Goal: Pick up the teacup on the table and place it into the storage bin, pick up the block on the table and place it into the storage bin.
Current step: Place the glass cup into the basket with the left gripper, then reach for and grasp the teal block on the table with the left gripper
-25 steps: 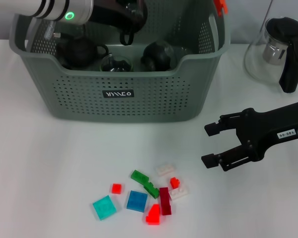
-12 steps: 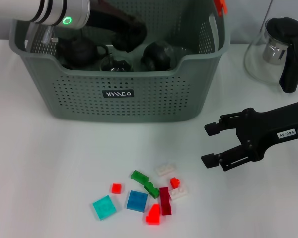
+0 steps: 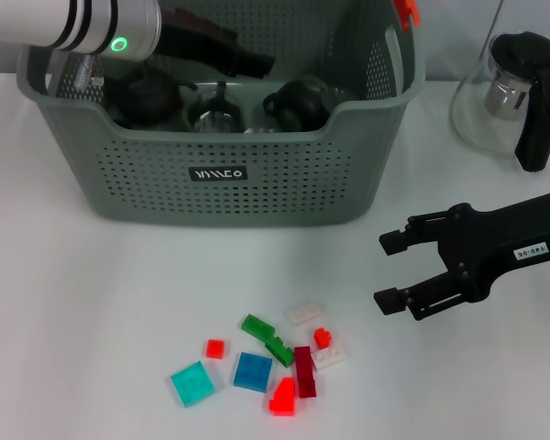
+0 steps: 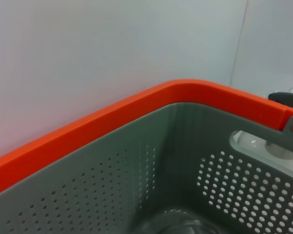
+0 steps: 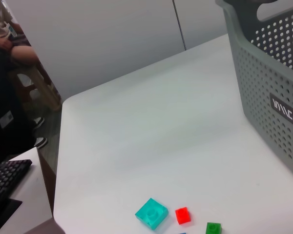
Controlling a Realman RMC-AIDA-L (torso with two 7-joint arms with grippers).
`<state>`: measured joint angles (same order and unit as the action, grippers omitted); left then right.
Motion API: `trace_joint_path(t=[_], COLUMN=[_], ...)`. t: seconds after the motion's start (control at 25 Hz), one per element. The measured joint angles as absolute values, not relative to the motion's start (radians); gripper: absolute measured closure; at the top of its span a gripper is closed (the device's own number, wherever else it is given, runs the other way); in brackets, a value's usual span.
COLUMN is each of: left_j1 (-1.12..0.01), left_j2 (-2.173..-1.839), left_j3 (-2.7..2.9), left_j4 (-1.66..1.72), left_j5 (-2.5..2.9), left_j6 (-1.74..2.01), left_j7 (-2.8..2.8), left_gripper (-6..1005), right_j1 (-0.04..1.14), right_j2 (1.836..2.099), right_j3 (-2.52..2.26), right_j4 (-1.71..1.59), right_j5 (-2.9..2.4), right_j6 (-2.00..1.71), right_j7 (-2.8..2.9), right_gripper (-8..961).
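while the white table (image 3: 92, 302) fills most of the head view, the storage bin (image 3: 220, 156) sits in the upper left and centre of the frame, grey-green and perforated, with a small black label on its front wall and an orange clip at its upper right rim. inside it lie dark teapots and a glass piece (image 3: 218, 117), close together along the front wall. the left arm (image 3: 73, 23) reaches in from the upper left above the bin; whether the left claw (image 3: 225, 50) over the bin's inside is released or clenched, i cannot tell. the left wrist view shows only the bin's orange rim and inner wall. at the upper right stands a glass jug (image 3: 513, 92) with a black lid, apart from the bin. the right claw (image 3: 391, 271) hangs at the right middle, released, its fingers spread and empty, pointing left. the blocks (image 3: 266, 357) lie scattered at the lower centre on the table: teal, blue, green, red, dark red and white pieces.
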<state>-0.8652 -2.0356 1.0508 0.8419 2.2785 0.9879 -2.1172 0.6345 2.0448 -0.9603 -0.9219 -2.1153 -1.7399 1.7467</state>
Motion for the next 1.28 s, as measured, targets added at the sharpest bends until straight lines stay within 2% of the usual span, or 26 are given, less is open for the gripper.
trace_joint_path(t=[0.24,0.44,0.76,0.92,1.28], left_j1=[-0.843,-0.769,-0.578,-0.49,-0.337], left_j2=[-2.035,-2.05,-2.145,-2.152,-2.168], left_j3=[1.049,1.047,1.011,0.98,0.91], left_j4=[0.916,1.14,1.605,1.646,1.469], left_j5=[2.278,2.268,2.159,1.968,1.77], left_j6=[1.036,1.156,1.523,1.702,1.908], left_j7=[-2.15,-2.211,-2.234,-2.159,-1.787], left_gripper=[226,157,162,165,165], right_j1=[0.632,0.632,0.634,0.639,0.651], right_j2=[2.045,2.044,2.045,2.045,2.04], right_j3=[-0.96,-0.96,-0.961,-0.966,-1.004], right_j4=[-0.922,-0.922,-0.922,-0.922,-0.922], right_j5=[-2.115,-2.116,-2.115,-2.115,-2.115], right_j6=[-1.741,-1.743,-1.743,-1.743,-1.744], right_j7=[1.744,1.744,1.745,1.744,1.731], right_gripper=[12,12,12,12,12])
